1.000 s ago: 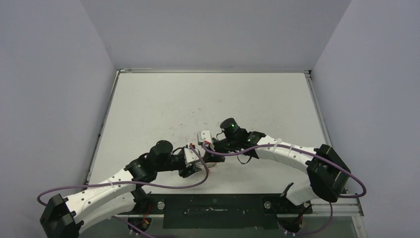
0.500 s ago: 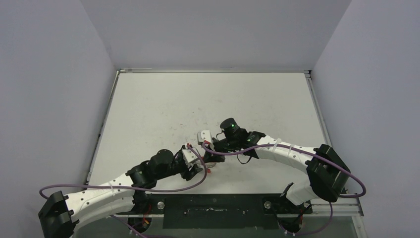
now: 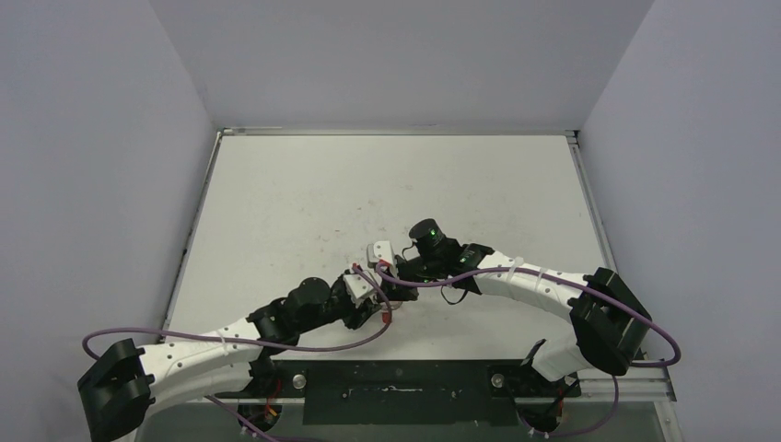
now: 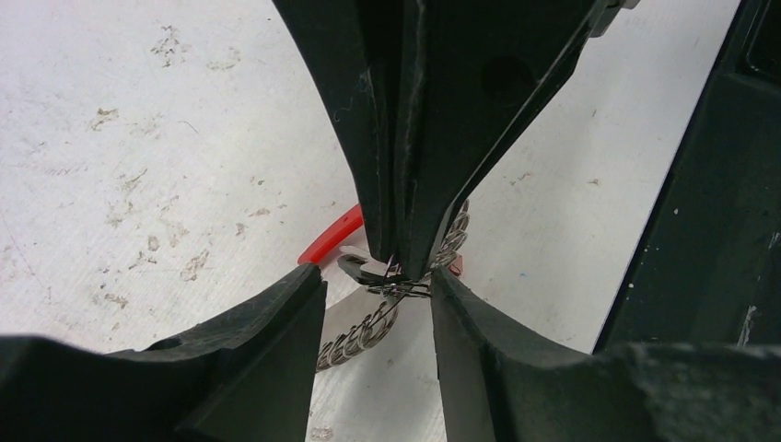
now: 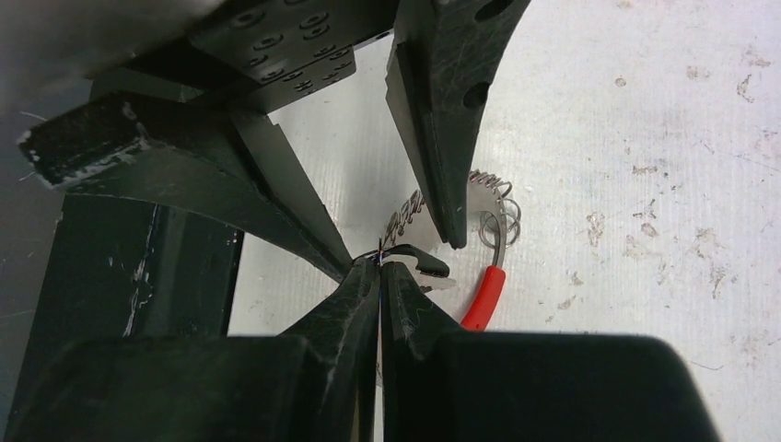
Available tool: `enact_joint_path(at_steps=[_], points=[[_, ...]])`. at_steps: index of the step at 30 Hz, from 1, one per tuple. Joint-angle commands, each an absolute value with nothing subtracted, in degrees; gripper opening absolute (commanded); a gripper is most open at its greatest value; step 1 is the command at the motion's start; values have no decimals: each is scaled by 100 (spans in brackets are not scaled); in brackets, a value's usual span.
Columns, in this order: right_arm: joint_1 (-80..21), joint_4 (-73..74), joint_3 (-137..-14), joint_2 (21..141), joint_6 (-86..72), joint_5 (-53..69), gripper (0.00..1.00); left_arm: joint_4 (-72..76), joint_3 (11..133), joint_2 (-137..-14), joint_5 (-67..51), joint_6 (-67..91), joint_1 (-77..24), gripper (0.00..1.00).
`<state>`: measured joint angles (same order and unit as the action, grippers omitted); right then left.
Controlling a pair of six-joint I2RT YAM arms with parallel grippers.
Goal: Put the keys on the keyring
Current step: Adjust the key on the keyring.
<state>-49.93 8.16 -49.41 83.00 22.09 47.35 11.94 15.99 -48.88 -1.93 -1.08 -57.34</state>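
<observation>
Up close on wrist views, not overhead: right hand (image 5: pixel 379 267) pinches keyring (image 5: pixel 485 293) wire; left hand (image 4: pixel 378 281) parted, straddling it.

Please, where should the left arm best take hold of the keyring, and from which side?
Probably the red sleeve. It is the thickest part of the keyring, hangs above the table, and is clear of the right gripper, which is shut on another arc. Come from above, jaws across the sleeve.

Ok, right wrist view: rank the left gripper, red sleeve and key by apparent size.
1. left gripper, largest by far.
2. red sleeve and key: about alike, and both are partly hidden, so I won't rank them.
</observation>
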Motion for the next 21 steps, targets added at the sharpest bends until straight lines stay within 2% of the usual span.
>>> enact_joint_path(at_steps=[1, 11, 21], points=[[-5001, 492, -5195, 8244, 2197, 4773, 0, 1672, 1638, -4953, -127, -97, -5769, 40], [-4948, 526, -5202, 8238, 2189, 4701, 0, 1071, 1586, -4521, -152, -276, -5766, 1], [-4886, 642, -5291, 8266, 2108, 4599, 0, 588, 1661, -4191, -281, -510, -5770, 0]])
